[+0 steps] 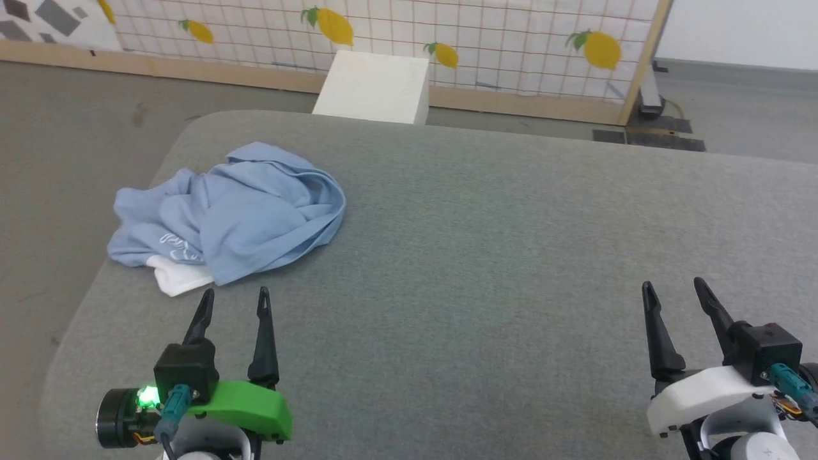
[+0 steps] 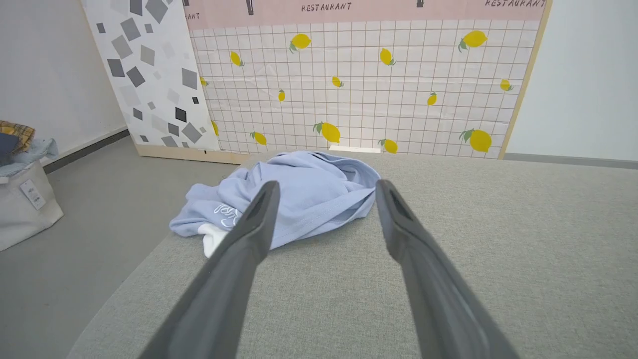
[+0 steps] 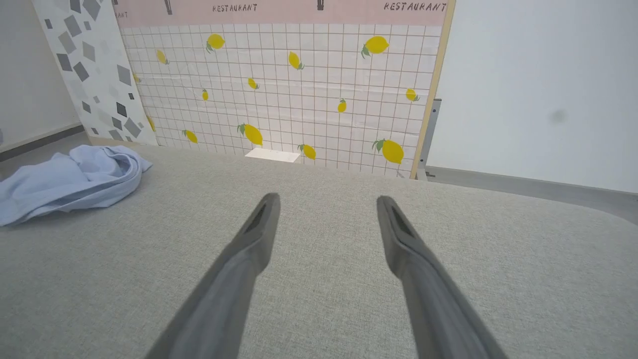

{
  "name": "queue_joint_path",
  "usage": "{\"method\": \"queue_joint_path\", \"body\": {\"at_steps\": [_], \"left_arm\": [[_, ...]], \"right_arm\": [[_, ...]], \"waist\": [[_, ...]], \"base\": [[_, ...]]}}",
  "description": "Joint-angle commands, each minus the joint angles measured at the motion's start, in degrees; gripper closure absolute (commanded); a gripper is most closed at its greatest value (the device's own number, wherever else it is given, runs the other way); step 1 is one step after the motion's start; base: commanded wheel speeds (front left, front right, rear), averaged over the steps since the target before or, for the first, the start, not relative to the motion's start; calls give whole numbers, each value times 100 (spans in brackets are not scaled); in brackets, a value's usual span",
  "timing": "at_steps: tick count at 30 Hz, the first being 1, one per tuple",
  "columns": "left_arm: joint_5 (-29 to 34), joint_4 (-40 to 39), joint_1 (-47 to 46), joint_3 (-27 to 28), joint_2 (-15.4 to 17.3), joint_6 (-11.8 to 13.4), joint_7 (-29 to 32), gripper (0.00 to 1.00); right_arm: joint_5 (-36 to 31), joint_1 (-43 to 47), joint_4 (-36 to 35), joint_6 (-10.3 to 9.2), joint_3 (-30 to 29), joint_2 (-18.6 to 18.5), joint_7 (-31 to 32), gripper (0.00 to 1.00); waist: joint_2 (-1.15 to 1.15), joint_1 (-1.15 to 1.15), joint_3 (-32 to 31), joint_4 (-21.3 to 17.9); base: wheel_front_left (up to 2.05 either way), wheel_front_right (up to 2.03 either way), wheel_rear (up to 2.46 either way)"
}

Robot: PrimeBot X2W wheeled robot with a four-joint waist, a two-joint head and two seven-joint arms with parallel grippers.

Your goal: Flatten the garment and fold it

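Fingers of my left gripper (image 1: 235,292) stand wide apart with nothing between them, and my right gripper (image 1: 673,283) is spread just as wide and empty. The garment (image 1: 236,211) lies crumpled on the grey padded surface (image 1: 479,255), just beyond my left fingertips at 12 o'clock, near but not touching. From my right gripper it sits well apart, toward 10 o'clock. Its white patch (image 1: 179,278) lies nearest my left fingers.

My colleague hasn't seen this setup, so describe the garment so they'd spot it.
Find the wide grey fabric surface before the lemon-patterned panel. Near its left edge, just beyond the left gripper, lies the garment, a crumpled light blue heap. Its folds, small white lettering and a white patch at its near edge set it apart from the white block beyond.
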Motion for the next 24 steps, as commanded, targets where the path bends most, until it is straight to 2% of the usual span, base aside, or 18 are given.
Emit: {"method": "queue_joint_path", "body": {"at_steps": [1,24], "left_arm": [[-57,-32,58,-2,-9,35,-54,0],[-167,-193,253,-59,-13,137,-325,0]], "right_arm": [[61,-40,48,-4,-10,5,-62,0],[109,-26,279,-6,-65,7,-334,0]], "waist": [[0,0,-8,94],[0,0,-95,945]], "base": [[0,0,0],[0,0,0]]}}
